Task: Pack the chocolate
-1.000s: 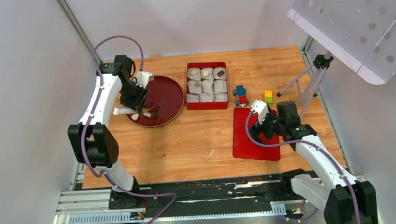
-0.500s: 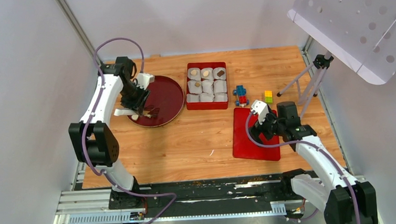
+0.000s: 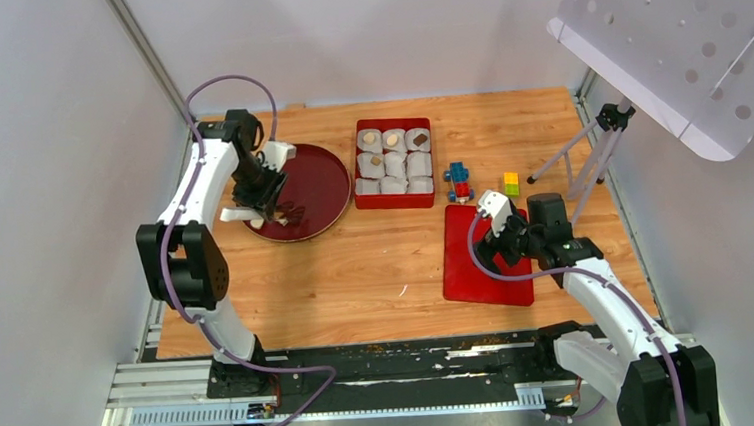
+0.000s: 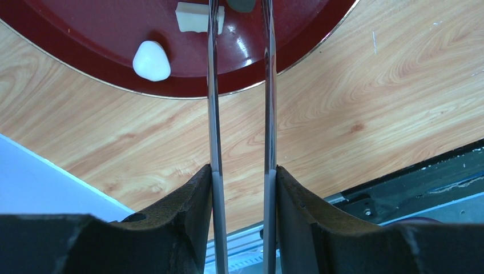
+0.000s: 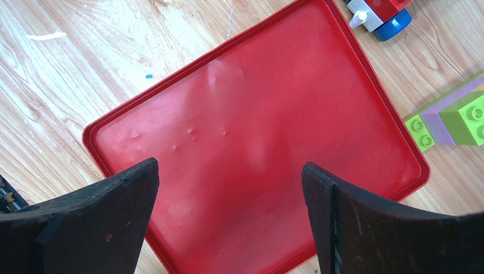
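A dark red round plate (image 3: 316, 182) holds loose chocolate: a pale rounded lump (image 4: 151, 60), a cream rectangular piece (image 4: 194, 17) and a dark piece (image 4: 242, 4). My left gripper (image 4: 240, 171) is shut on thin metal tongs (image 4: 214, 114). Their two blades stay apart and reach over the plate's near rim, with the dark piece between their tips. A red box (image 3: 395, 200) holds white paper cups, some with chocolate, such as a tan piece (image 3: 370, 137) and a dark one (image 3: 420, 140). My right gripper (image 5: 231, 171) is open and empty above a flat red lid (image 5: 257, 114).
A red-and-blue toy (image 3: 459, 180) and yellow-green blocks (image 3: 511, 183) lie right of the box; both show at the right wrist view's edges, the toy (image 5: 382, 14) and the blocks (image 5: 451, 120). A tripod (image 3: 589, 148) stands at the far right. White walls enclose the table.
My left arm has lowered slightly over the plate's near edge with the tongs. The right arm has not moved.
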Available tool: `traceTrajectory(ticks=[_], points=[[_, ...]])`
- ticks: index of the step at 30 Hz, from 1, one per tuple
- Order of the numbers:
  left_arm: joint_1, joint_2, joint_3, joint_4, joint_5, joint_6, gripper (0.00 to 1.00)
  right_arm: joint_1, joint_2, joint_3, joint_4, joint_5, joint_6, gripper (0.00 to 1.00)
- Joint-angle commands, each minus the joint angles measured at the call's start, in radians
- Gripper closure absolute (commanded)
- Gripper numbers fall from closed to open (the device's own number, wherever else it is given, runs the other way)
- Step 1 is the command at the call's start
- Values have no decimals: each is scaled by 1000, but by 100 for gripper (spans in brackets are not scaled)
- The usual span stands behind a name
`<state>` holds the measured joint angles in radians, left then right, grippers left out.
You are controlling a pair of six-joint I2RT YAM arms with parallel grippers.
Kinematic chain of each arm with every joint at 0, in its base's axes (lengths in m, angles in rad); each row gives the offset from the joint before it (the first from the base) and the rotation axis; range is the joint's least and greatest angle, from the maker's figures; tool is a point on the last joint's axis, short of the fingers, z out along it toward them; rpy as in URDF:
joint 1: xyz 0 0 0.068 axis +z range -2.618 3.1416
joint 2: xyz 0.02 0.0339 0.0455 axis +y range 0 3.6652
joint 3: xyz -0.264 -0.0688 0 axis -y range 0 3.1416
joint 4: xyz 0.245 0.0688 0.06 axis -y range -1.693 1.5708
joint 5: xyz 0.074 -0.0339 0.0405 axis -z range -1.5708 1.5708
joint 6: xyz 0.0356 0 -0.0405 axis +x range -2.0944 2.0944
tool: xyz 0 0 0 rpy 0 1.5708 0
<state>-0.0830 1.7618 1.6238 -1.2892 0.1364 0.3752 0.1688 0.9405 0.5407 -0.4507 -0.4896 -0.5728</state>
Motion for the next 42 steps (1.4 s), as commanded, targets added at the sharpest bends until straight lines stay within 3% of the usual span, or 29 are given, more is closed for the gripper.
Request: traceTrajectory(ticks=[1, 6, 12, 14, 22, 27, 34, 42], points=[[0, 6, 2, 13, 4, -16, 51, -3, -23, 0, 32, -20, 4, 5], [0, 17, 9, 4, 9, -14, 52, -3, -22, 1, 32, -20, 2, 5], [-1, 1, 50, -11, 23, -13, 81, -3, -20, 2, 31, -19, 4, 5], [0, -9, 90, -32, 41, -10, 84, -3, -19, 3, 29, -19, 2, 5], [-37, 16, 318, -119, 231, 5, 87, -3, 5, 16, 36, -21, -2, 5], [-117, 28, 355, 6, 308, -46, 88, -3, 12, 26, 34, -19, -5, 4], [-262, 118, 399, 246, 297, -170, 88, -3, 8, 39, 23, -17, -8, 4], [-342, 275, 493, 310, 208, -216, 87, -5, -15, 36, 0, -6, -13, 4]])
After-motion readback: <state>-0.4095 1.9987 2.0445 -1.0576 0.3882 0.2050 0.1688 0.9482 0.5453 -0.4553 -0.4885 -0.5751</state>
